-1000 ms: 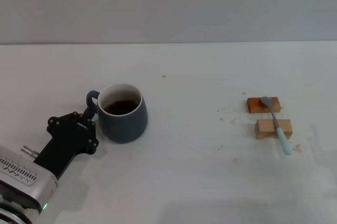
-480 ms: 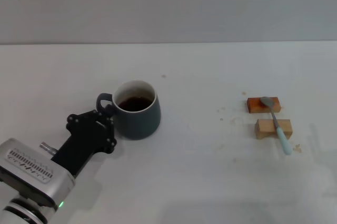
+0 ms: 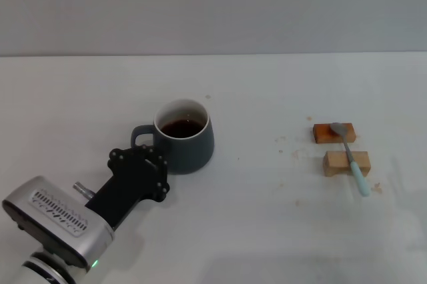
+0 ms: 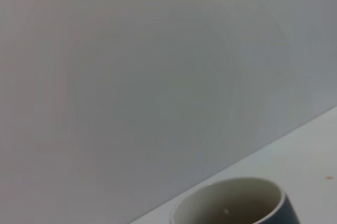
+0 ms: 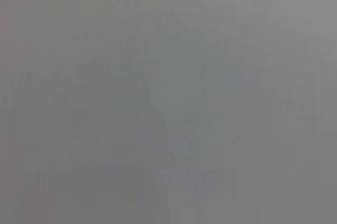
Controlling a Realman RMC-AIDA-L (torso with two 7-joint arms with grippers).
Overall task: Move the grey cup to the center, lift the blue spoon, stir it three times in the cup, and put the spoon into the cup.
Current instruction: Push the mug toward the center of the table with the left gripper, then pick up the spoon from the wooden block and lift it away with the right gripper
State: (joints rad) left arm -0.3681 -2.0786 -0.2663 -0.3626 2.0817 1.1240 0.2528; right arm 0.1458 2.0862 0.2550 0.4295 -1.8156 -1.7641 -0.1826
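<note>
The grey cup (image 3: pixel 192 145), with dark liquid inside, stands on the white table left of the middle, its handle pointing at my left arm. My left gripper (image 3: pixel 147 148) is shut on the cup's handle, with its black body just behind. The cup's rim also shows in the left wrist view (image 4: pixel 231 203). The blue spoon (image 3: pixel 352 159) lies across two wooden blocks at the right, bowl on the far block, pale handle toward me. My right gripper is out of view, and its wrist view shows only plain grey.
An orange-brown wooden block (image 3: pixel 325 133) and a lighter wooden block (image 3: pixel 336 163) carry the spoon at the right. Small crumbs lie around them. A grey wall (image 3: pixel 213 4) rises behind the table's far edge.
My left gripper has moved right and a little forward, taking the grey cup with it toward the middle. The spoon and blocks have not moved.
</note>
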